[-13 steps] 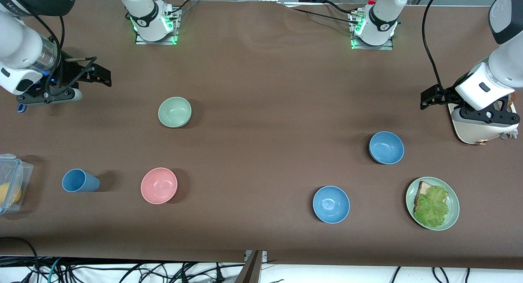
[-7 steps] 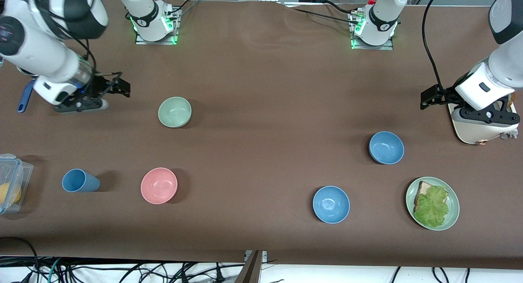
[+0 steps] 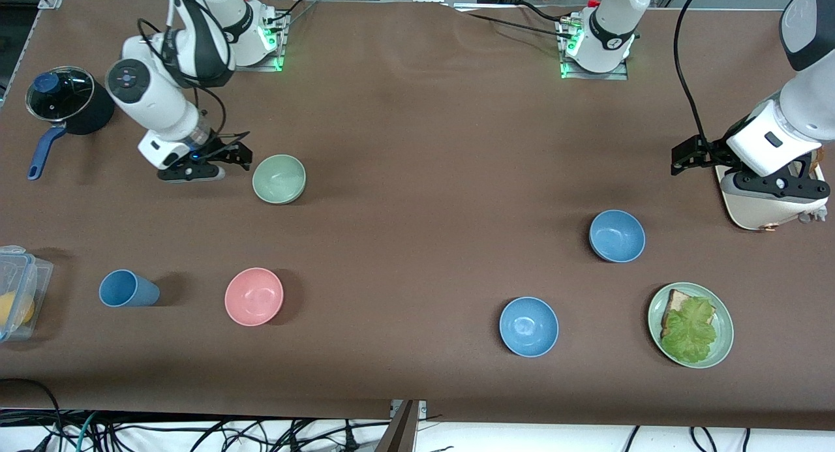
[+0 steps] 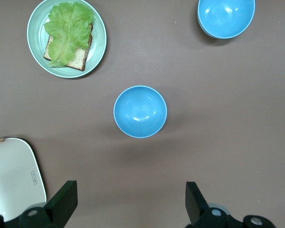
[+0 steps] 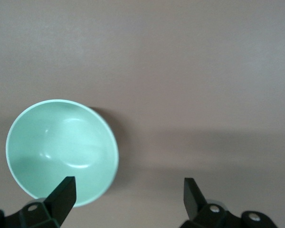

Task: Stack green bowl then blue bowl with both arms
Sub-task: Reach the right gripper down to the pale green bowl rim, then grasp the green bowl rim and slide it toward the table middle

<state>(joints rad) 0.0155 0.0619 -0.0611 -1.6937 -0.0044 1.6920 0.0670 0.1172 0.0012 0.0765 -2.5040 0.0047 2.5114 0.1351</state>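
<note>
Right gripper (image 3: 236, 153) open, just beside the green bowl (image 3: 279, 179) on its right-arm-end side, clearly the nearer arm; left gripper (image 3: 693, 160) open, waiting well apart, with the blue bowl (image 3: 616, 235) near it.
</note>
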